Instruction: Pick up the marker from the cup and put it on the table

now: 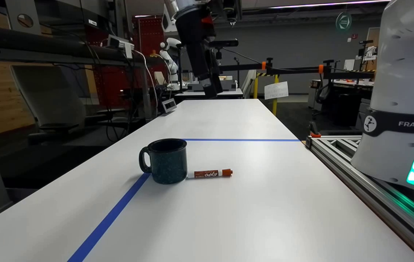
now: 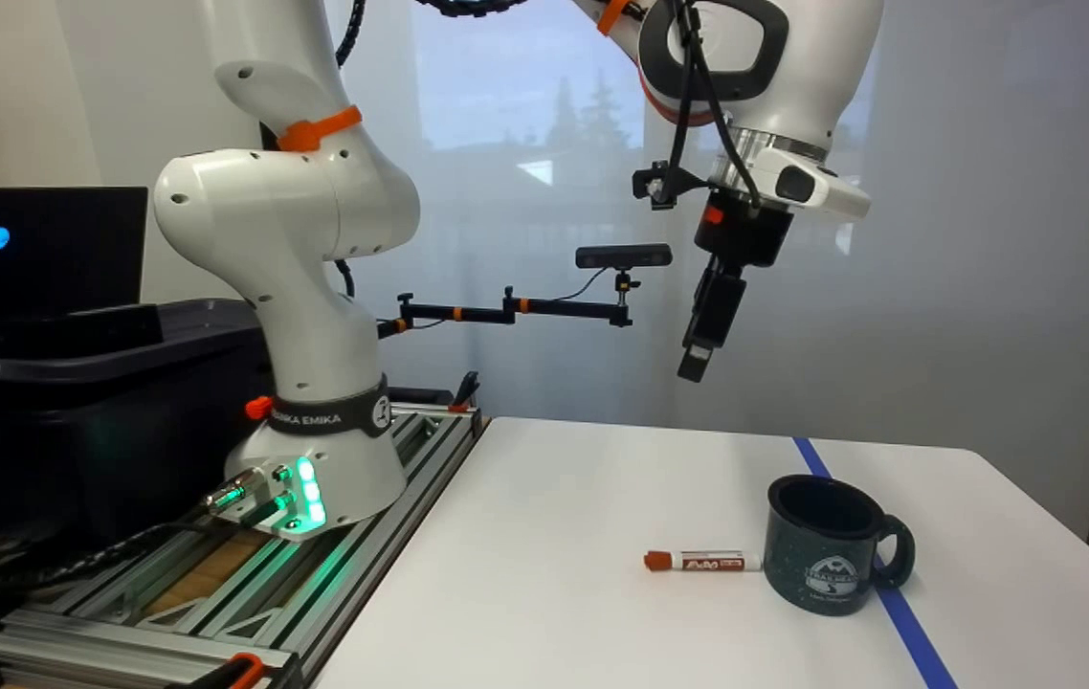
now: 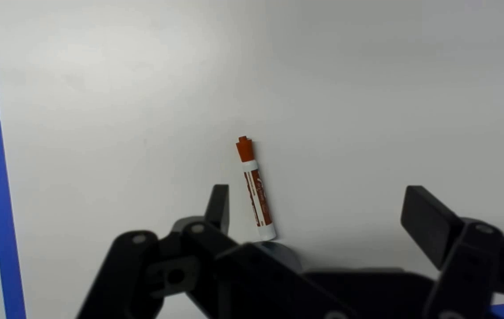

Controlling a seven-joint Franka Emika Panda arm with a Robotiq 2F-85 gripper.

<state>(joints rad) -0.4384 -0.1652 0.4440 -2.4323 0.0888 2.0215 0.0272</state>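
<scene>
The marker (image 1: 210, 174) is white with a red-brown label and an orange-red cap. It lies flat on the white table (image 1: 250, 211), outside the cup (image 1: 168, 163), and shows in an exterior view (image 2: 702, 561) and the wrist view (image 3: 257, 195). Its white end is right beside the cup; I cannot tell if they touch. The dark teal cup stands upright, also in an exterior view (image 2: 822, 555); in the wrist view its edge (image 3: 283, 254) is mostly hidden by my gripper. My gripper (image 3: 316, 195) is open and empty, high above the table in both exterior views (image 1: 212, 89) (image 2: 695, 362).
Blue tape lines (image 1: 243, 140) cross the table; one (image 2: 918, 636) passes under the cup by its handle. The robot base (image 2: 324, 469) stands on a metal rail frame along one long table edge. A camera on a dark arm (image 2: 623, 256) stands behind. A small grey device (image 1: 169, 105) sits at the table's far edge.
</scene>
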